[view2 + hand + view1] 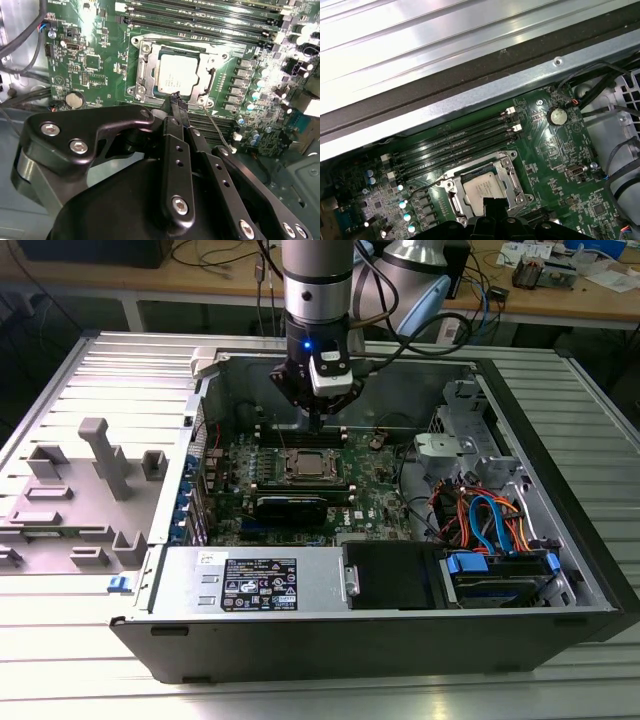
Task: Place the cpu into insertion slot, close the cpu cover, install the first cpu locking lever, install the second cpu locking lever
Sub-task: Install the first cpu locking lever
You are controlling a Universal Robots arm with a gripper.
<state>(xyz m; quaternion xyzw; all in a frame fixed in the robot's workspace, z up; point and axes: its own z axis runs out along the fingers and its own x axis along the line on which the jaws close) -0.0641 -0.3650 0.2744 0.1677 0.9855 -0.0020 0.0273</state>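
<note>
Right at the cpu cover's (142, 69) edge hangs the claw (176, 98).

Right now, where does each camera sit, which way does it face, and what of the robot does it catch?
Exterior view: off the arm, above the open computer case, looking down into it; the arm and gripper hang over the motherboard.
Second wrist view: on the arm, looking along the gripper at the cpu; the gripper's black body is in the foreground.
First wrist view: on the arm, facing the memory slots and cpu; the gripper's tip shows.
Shared: both wrist views show the cpu and gripper.
</note>
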